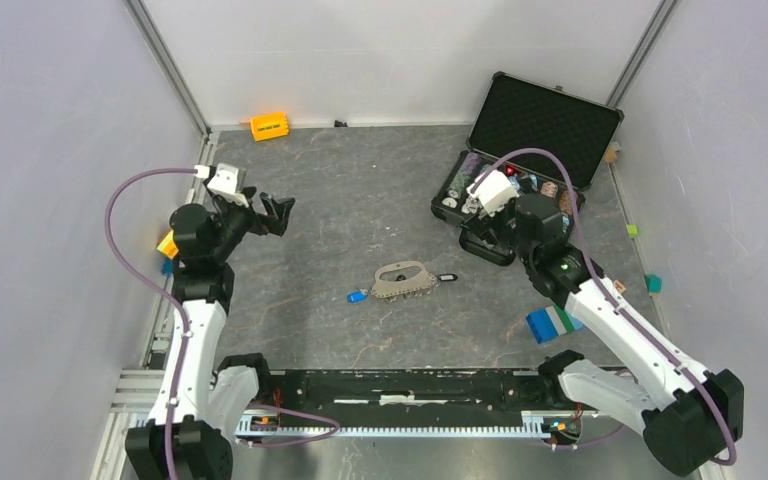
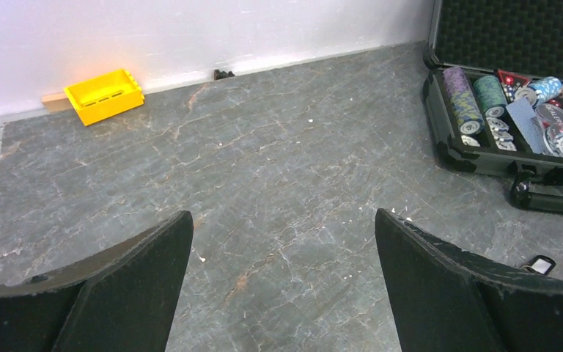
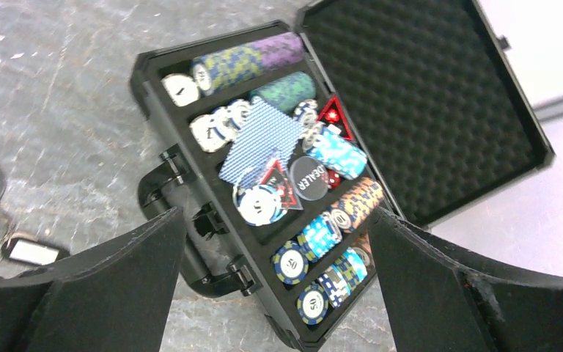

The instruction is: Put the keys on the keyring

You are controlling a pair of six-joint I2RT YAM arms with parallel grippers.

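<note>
Left tool wide open, empty, over bare grey marbled table. Right tool open, empty, above open poker chip case. Keyring mid-table, blue key just left, black key just right. Yellow bin by far white wall.

Inside the open black foam-lined case, a round black plastic disc reads "DEALER", and two blue-and-white edged poker chips each show the number 50.
</note>
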